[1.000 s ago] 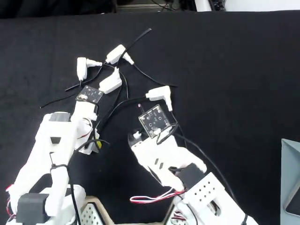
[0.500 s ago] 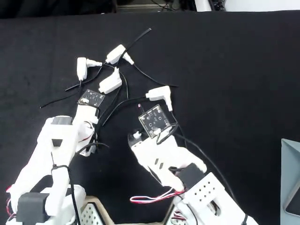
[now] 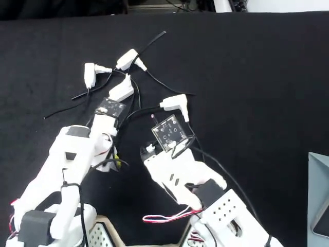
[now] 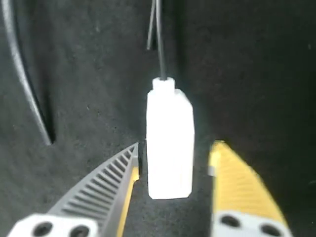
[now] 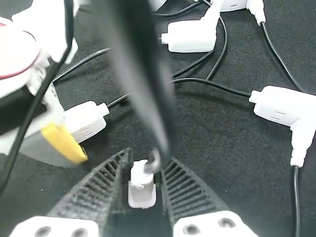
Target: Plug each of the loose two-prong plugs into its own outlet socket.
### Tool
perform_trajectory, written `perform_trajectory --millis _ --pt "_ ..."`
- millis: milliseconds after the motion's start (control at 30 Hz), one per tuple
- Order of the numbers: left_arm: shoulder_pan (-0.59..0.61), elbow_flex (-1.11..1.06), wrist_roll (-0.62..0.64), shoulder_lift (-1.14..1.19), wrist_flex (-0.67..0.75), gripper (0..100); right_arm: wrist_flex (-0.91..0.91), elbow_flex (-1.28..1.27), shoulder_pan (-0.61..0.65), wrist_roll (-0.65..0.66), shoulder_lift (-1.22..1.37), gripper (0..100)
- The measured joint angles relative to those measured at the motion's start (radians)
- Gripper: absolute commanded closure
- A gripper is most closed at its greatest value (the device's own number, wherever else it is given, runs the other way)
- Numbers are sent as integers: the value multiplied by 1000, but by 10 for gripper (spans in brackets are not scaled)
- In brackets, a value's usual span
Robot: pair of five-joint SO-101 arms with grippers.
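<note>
Several white socket blocks on thin black cables lie tangled at the table's far left. My left gripper (image 3: 109, 161) (image 4: 176, 148) is open, its grey and yellow fingers on either side of one rectangular white block (image 4: 170, 143) (image 3: 121, 90) without closing on it. My right gripper (image 5: 143, 165) (image 3: 165, 120) is shut on a small white plug (image 5: 142, 187) with a black cable running up from it. It hovers near the table's middle, close to an L-shaped white block (image 3: 175, 103) (image 5: 284, 111). The right wrist view also shows the left gripper's yellow finger (image 5: 59, 143) beside its block (image 5: 86, 121).
Three more white blocks (image 3: 90, 72) (image 3: 128, 59) lie farther back on the black cloth (image 3: 247, 77), with loose black cables looping between all the blocks. A grey object (image 3: 320, 195) stands at the right edge. The cloth's right half is open.
My left arm has moved slightly right, bringing its open fingers up around the rectangular white block. The right arm has kept still with the plug.
</note>
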State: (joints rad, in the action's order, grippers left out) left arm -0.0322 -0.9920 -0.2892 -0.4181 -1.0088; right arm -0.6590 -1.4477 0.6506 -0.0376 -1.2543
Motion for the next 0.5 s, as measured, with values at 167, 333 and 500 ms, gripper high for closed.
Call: perform_trajectory --millis 167,333,500 --pt "80 25 8 0 0 708 0 -9 0 0 0 985" --pt "169 69 -29 0 0 707 0 -9 0 0 0 985" --pt "244 101 -37 0 0 705 0 -9 0 0 0 985"
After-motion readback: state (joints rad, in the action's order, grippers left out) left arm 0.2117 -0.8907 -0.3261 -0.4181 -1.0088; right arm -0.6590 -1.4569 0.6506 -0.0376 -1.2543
